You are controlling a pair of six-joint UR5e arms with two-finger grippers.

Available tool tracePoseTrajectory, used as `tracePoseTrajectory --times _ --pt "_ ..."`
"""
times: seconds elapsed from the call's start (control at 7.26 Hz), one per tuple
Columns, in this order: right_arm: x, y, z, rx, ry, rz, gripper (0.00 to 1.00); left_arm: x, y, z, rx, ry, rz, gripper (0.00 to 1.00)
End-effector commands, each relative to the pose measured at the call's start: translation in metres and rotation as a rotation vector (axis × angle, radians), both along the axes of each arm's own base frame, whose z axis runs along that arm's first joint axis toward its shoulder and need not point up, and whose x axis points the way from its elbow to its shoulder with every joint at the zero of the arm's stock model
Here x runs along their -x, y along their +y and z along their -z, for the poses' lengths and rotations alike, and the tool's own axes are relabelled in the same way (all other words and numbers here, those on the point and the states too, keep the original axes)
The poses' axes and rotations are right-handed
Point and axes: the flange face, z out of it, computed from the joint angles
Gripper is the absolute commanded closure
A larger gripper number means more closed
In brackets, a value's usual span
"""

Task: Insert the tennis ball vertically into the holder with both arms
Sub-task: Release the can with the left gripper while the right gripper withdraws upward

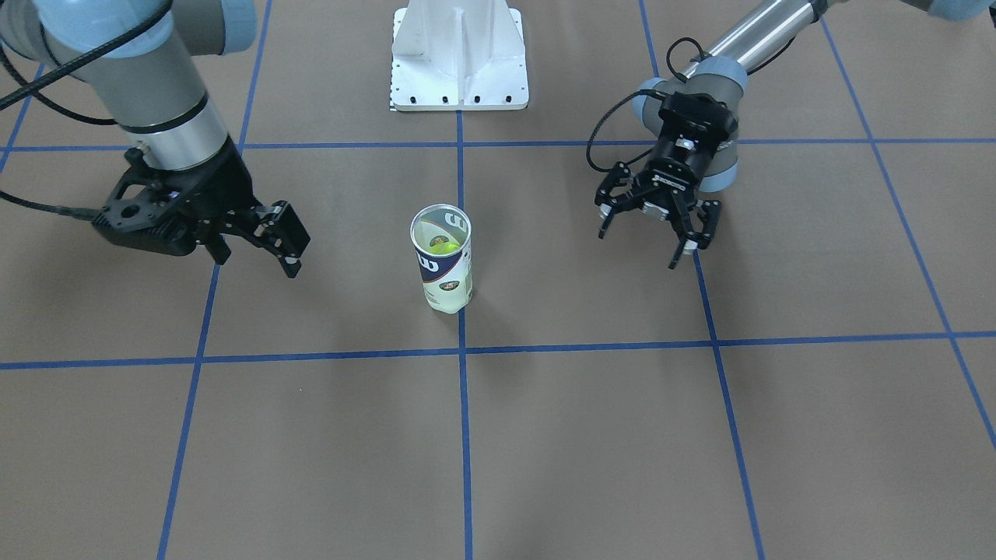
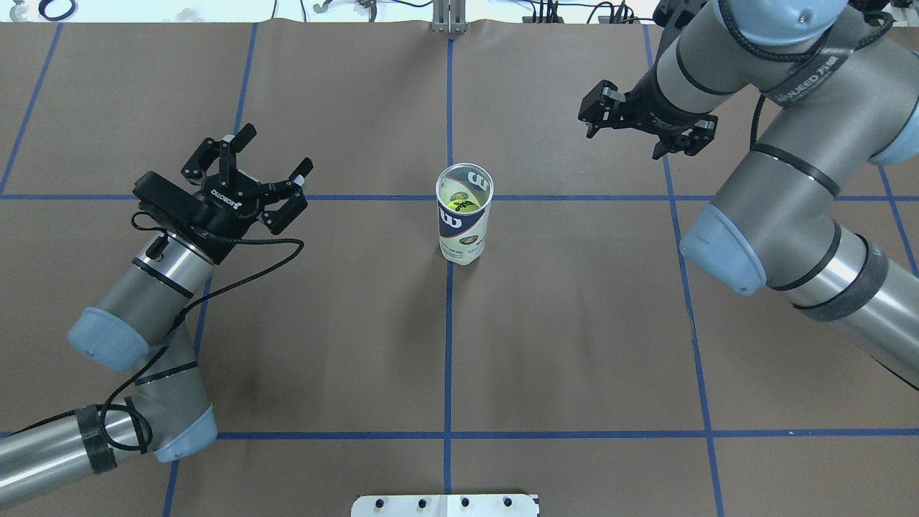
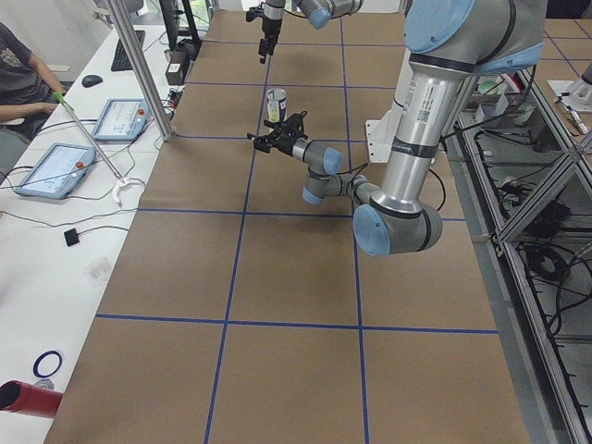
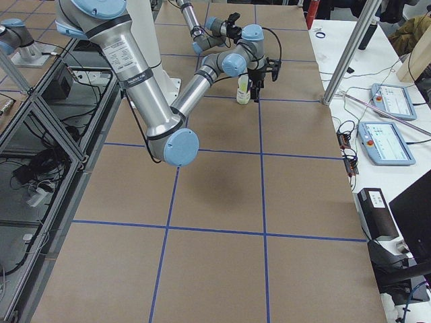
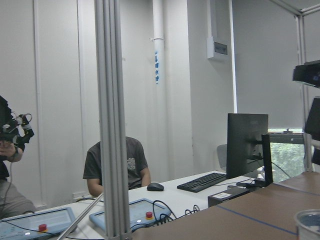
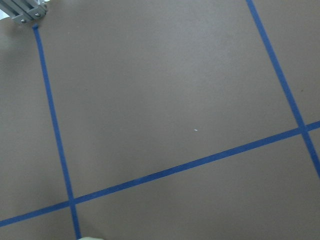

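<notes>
Tennis ball sits in the upright holder, left gripper and right gripper both spread wide and empty, so a careless swing could topple it.

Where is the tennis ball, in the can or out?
In. The ball shows yellow-green through the open top of the upright can, sitting low inside it.
</notes>
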Motion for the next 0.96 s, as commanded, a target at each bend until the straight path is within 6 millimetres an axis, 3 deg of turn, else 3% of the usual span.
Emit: tracePoseTrajectory --times 0.0,0.41,0.69,0.83 --pt "-0.019 -0.010 -0.024 -0.025 0.047 0.021 0.01 0.026 -0.042 -0.015 0.132 -0.015 0.044 0.04" --pt "-0.040 -0.019 -0.053 -0.058 0.101 0.061 0.01 0.030 -0.089 -0.039 0.329 -0.247 0.055 0.05" --pt "-0.050 -0.029 -0.077 -0.057 0.139 0.089 0.01 0.064 -0.138 -0.067 0.533 -0.392 0.004 0.09" --pt "-0.059 -0.033 -0.094 -0.052 0.148 0.123 0.01 0.084 -0.157 -0.079 0.665 -0.374 -0.101 0.09"
